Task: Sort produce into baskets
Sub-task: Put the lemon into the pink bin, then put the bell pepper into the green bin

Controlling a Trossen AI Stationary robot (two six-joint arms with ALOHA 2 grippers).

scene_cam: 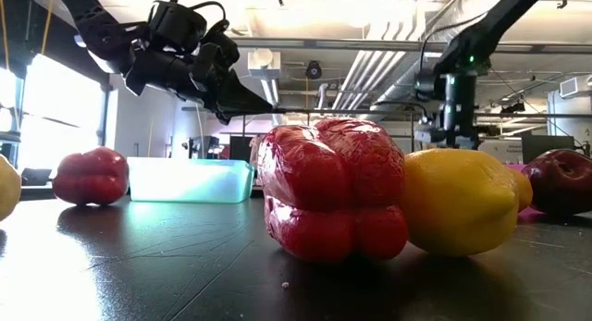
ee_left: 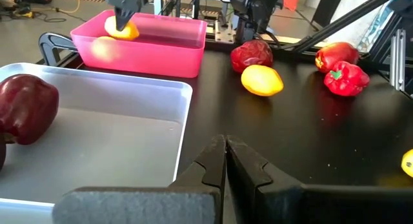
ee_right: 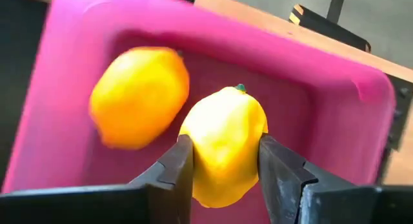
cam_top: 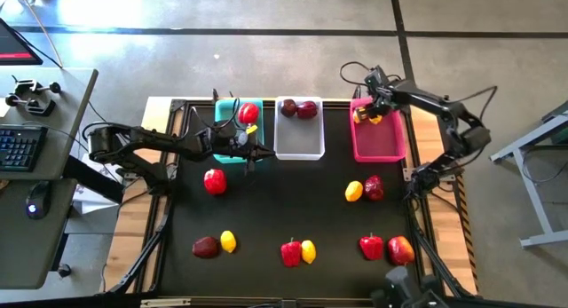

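High view: the right claw hangs over the pink basket at one o'clock on the bench. Left wrist view: the left claw is pressed together beside the white basket. Right wrist view: the right claw pinches a lemon above another lemon.

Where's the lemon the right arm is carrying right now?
The lemon is clamped in the right gripper, held over the pink basket at the table's far right, just above a second lemon lying inside.
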